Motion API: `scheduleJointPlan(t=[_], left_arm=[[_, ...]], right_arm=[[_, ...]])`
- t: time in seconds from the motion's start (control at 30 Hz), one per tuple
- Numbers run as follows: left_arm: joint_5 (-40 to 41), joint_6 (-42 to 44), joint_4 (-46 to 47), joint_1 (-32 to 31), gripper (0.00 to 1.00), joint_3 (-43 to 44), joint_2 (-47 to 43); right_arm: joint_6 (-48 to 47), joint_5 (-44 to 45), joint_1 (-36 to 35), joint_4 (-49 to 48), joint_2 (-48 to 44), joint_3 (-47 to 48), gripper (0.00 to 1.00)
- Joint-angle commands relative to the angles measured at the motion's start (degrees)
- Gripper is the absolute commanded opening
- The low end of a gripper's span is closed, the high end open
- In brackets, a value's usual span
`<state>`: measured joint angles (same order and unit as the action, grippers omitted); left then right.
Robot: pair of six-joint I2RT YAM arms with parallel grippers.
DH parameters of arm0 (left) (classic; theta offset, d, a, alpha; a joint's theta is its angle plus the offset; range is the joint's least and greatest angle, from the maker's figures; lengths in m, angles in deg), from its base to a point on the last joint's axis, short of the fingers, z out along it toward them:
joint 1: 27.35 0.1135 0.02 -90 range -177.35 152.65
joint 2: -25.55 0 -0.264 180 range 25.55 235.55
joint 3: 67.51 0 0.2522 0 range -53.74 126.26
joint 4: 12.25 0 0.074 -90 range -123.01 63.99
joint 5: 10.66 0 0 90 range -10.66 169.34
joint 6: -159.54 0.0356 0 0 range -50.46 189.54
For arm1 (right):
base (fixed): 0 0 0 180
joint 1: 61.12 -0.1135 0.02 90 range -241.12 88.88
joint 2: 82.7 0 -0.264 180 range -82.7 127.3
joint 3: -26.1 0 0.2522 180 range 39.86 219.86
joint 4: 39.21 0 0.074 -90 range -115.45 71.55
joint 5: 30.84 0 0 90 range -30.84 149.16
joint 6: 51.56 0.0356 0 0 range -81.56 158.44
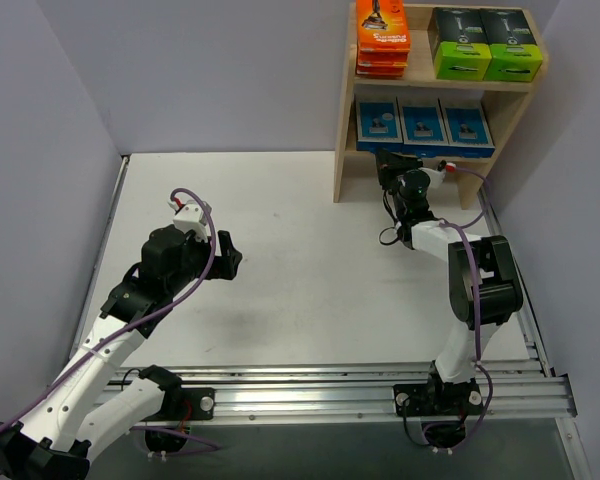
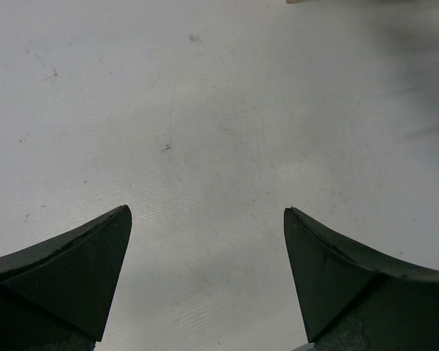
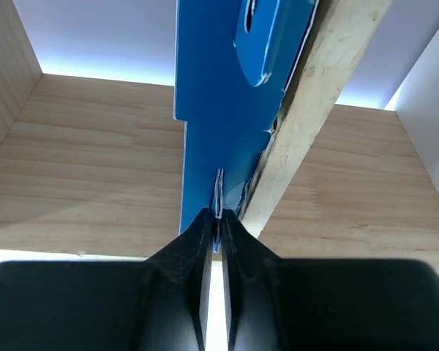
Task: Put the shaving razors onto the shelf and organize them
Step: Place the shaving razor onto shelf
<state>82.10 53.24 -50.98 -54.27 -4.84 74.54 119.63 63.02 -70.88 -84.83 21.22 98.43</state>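
**1. Top ext. view.** Ref. landmark: the shelf point(image 1: 421, 68).
- Upper tier, L end: orange packs point(image 1: 382, 35) in a stack; I read three.
- Upper tier, R end: two black boxes point(image 1: 458, 40) side by side, lime ends facing front.
- Lower tier: three light-blue cards point(image 1: 423, 122) in a row.
- The right gripper point(image 1: 392, 160) is at the front of the lower tier, by the leftmost card.
- The left gripper point(image 1: 226, 256) is well apart from the shelf, to its front-left over the table point(image 1: 280, 200).

**2. L wrist view.** Jaws spread wide, nothing held. Only table surface shows between the fingers.

**3. R wrist view.** Jaws closed to a thin slit, pinching the near edge of one light-blue card point(image 3: 219, 110). The card lies inside the shelf, touching a wooden rail point(image 3: 314, 110) on its R side.

**4. Status (my judgement).** All eight packs are on the shelf, grouped by type, so placement is approx. complete. Left to do:
- Release the pinched card.
- Confirm it sits in line w/ its neighbours.
- Clear the R arm from the shelf front.
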Motion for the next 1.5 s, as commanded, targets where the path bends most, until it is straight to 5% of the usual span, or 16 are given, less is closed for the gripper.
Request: scheduleJointPlan(t=[0.0, 0.5, 0.97, 1.2, 1.47], left_arm=[[0.22, 0.30, 0.98, -0.07, 0.94, 0.67, -0.04], [-0.48, 0.74, 1.42, -0.07, 0.94, 0.40, -0.65], [-0.04, 0.91, 1.33, 0.37, 0.94, 0.40, -0.92], [0.49, 1.09, 1.15, 0.64, 0.94, 0.49, -1.35], [1.63, 2.06, 2.21, 0.81, 0.94, -0.03, -3.64]], right_arm=[[-0.59, 1.24, 0.71, -0.83, -1.52, -0.47, 0.06], [-2.52, 0.89, 0.80, -0.74, -4.95, -1.61, 0.37], [-3.93, -0.43, 0.88, 1.10, -9.43, -3.37, 0.47], [-6.56, -1.84, 1.32, 6.19, -15.49, -6.44, 0.75], [-21.47, -8.16, 2.55, 22.08, -28.66, -8.47, 0.90]])
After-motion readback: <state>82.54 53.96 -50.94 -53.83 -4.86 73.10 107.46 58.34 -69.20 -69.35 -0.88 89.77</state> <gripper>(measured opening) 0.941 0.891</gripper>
